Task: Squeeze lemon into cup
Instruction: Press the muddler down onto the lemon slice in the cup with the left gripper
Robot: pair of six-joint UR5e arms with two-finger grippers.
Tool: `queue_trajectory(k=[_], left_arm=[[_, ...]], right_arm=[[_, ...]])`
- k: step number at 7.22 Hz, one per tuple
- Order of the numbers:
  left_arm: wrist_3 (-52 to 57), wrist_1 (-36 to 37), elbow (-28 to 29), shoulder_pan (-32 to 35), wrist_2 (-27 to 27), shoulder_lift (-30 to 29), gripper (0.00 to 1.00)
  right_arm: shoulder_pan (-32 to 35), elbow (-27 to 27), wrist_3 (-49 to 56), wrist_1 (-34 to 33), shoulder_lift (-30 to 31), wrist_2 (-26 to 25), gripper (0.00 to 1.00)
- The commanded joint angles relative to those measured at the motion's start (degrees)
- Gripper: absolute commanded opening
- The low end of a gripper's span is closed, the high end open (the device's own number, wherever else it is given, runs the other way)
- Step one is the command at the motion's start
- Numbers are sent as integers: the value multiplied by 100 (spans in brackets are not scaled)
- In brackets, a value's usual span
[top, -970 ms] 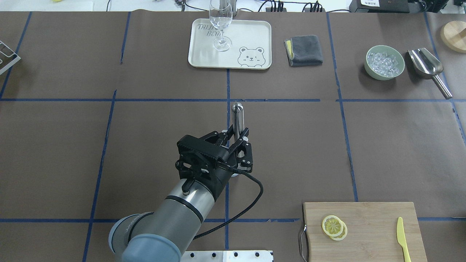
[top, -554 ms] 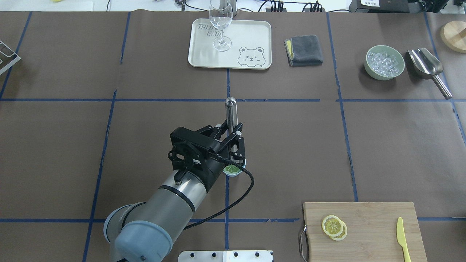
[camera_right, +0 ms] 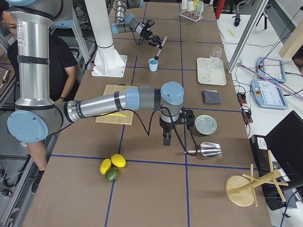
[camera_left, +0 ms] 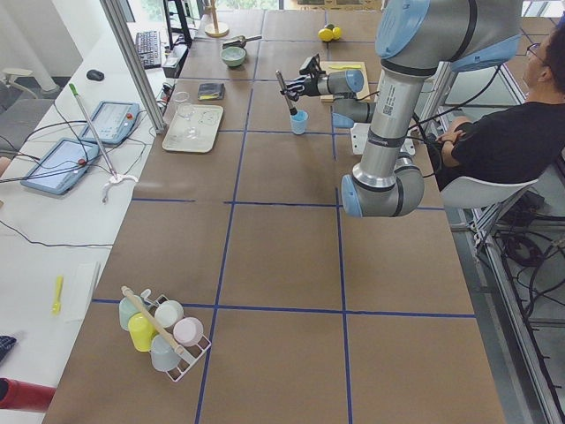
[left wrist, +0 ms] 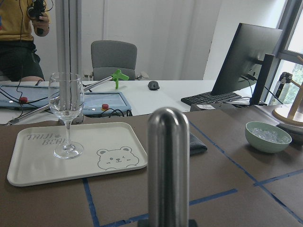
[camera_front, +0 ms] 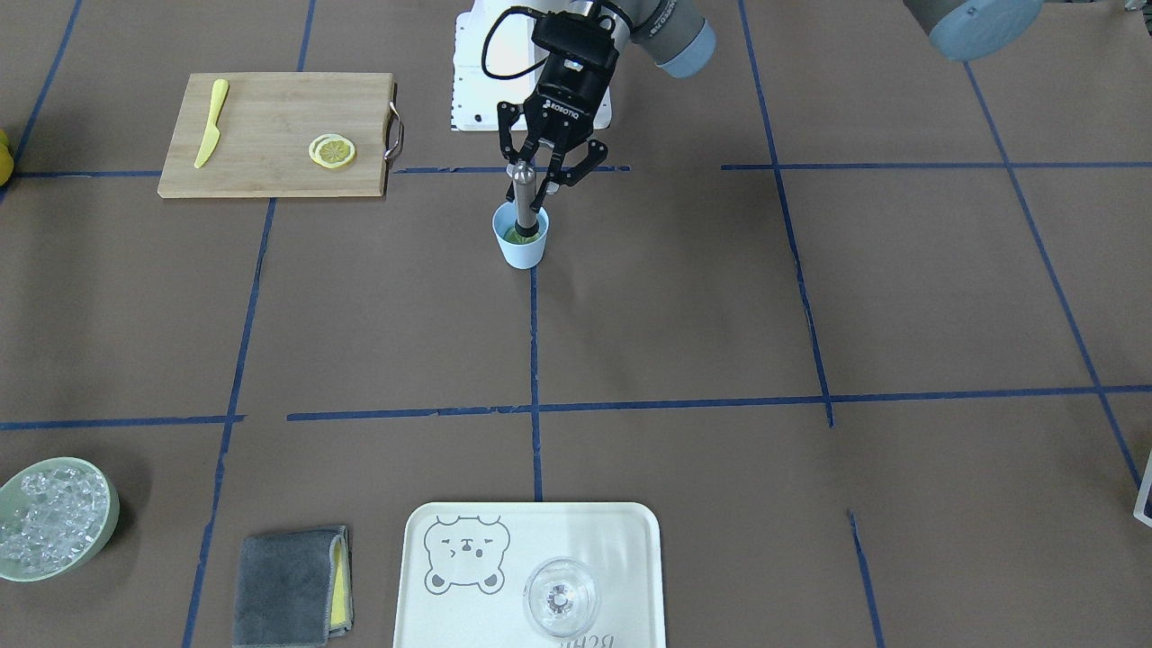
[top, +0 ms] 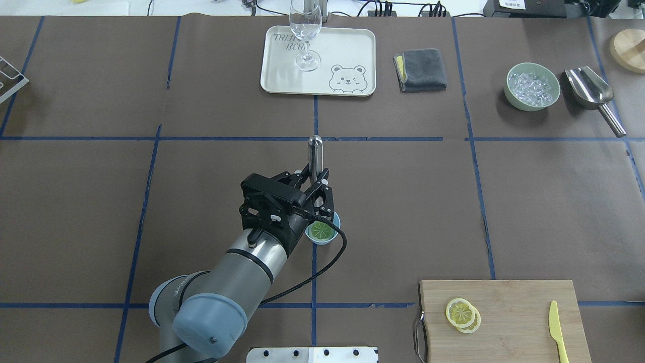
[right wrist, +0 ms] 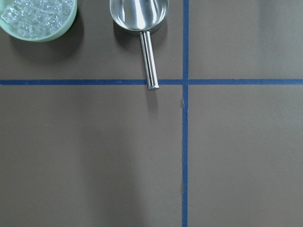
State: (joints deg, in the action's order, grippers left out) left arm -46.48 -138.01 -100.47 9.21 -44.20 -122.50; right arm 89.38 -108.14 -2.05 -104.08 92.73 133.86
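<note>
The light-blue cup stands near the table's middle, with a green round slice inside it. My left gripper is above the cup and is shut on a tilted steel muddler. In the front-facing view the muddler's lower end dips into the cup. Two lemon slices lie overlapped on the wooden cutting board. My right gripper shows only in the exterior right view, near the ice bowl. It is open.
A yellow plastic knife lies on the board's right side. At the far edge are a cream tray with a clear glass, a grey cloth, a pale-green bowl of ice and a steel scoop.
My left gripper and the muddler have shifted left, and the cup with the green slice has come into view from under the gripper.
</note>
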Motion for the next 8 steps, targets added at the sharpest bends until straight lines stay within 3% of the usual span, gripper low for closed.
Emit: queue_trajectory(k=[1, 8], left_arm=[[-10, 2, 45, -24, -1, -29, 0], [-63, -341, 765, -24, -1, -117, 0]], right_arm=[[0, 3, 3, 2, 9, 0, 100], [27, -6, 21, 2, 0, 0, 100]])
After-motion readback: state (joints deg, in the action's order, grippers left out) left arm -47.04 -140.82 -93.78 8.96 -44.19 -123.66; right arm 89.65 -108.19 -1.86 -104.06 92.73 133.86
